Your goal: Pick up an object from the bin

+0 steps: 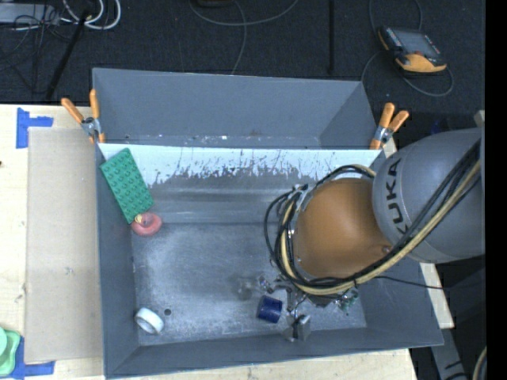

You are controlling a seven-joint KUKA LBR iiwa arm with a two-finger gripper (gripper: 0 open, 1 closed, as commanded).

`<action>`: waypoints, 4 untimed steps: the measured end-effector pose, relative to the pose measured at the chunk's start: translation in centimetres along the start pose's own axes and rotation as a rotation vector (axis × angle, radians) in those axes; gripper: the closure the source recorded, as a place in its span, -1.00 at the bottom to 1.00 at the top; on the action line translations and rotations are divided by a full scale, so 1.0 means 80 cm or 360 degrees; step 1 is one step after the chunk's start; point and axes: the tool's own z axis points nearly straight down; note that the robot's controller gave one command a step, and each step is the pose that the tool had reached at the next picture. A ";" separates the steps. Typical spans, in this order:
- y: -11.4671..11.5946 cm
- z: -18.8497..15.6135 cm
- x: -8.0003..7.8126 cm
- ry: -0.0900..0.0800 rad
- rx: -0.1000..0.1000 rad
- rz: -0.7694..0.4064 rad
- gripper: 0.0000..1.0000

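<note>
Well, from where I stand the arm (444, 204) comes in over the right rim of the grey bin (230, 109) and bends down toward the near right part of the bin floor. The tool (298, 323) is low there, close to the front wall. Most of it is hidden under the round orange cover (341, 228) of the wrist and under the loop of black cables (279, 240) that goes around this cover. Because these stand in the way, I cannot tell if the tool is spread or pressed together.

Just beside the tool, on its left, a small dark blue block (270, 309) lies on the bin floor. It is the thing nearest to the tool. Whether the tool touches it, I cannot say.

The other things are well apart from the tool, all on the left side of the bin. A green studded plate (125, 184) leans tilted against the left wall, near the far corner. A small pink round piece (146, 226) lies at the lower end of this plate, touching it or almost touching it. In the near left corner lies a small white round cap (149, 320). The floor of the bin is worn, with many pale scratches near the back wall.

On the grey body of the arm, just above the orange cover, I can read the word KUKA (392, 200), with its letters running down along the arm.
</note>
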 end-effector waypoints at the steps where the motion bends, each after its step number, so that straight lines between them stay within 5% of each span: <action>1: -0.034 0.021 -0.030 -0.0008 0.0006 -0.0716 -1.00; 2: 0.002 0.036 0.000 -0.0002 0.0001 -0.1223 -1.00; 3: -0.027 0.035 -0.026 -0.0009 0.0010 -0.1159 -1.00; 4: -0.026 0.035 -0.026 -0.0009 0.0005 -0.1156 1.00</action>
